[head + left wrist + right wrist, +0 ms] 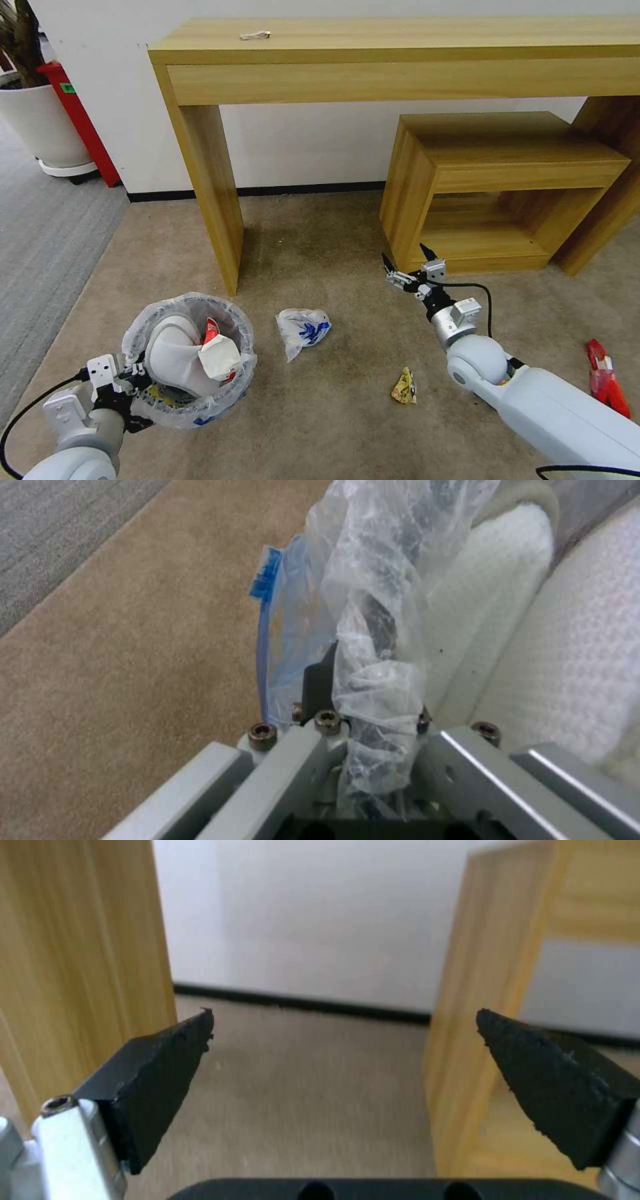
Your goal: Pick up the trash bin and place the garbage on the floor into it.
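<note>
Left gripper (137,381) clamped on trash bin (190,360) rim; right gripper (408,265) spread wide, empty.
Bin upright on the floor (320,400), mouth up. Slipper (175,357) stands on end inside. Blue-white bag (303,329), yellow wrapper (404,387) and red wrapper (605,377) lie on the floor.

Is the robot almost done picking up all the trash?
Partly. The trash bin already holds a white slipper and a paper cup, and the left gripper grips its rim. The right gripper is open and empty. On the floor remain the white-blue plastic bag, a yellow wrapper and a red wrapper.
</note>
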Controlling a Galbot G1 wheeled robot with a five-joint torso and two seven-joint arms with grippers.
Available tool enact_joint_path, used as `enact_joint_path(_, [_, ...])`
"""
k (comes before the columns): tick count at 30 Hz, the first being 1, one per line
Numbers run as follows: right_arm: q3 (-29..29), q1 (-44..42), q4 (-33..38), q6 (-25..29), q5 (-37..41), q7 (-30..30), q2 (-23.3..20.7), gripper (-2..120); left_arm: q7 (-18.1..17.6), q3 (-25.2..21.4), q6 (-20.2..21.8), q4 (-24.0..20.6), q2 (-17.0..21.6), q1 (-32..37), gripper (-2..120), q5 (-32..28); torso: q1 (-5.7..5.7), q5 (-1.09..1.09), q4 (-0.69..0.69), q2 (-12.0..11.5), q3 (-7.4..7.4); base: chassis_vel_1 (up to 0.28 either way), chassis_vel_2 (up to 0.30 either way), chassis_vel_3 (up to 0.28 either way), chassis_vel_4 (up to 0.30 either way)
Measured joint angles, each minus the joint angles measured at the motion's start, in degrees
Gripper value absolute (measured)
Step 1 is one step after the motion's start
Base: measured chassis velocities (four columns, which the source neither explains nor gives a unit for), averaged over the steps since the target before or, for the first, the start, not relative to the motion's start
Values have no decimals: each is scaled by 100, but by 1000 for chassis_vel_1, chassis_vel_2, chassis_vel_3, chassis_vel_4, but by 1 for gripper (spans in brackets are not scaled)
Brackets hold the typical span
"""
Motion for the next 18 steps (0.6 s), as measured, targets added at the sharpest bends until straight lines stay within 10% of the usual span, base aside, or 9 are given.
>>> enact_joint_path(18, [100, -877, 902, -2326, 2106, 1968, -661, 100, 44, 23, -101, 118, -92, -35, 0, 115, 0, 0, 0, 0, 0, 0, 0, 0, 0])
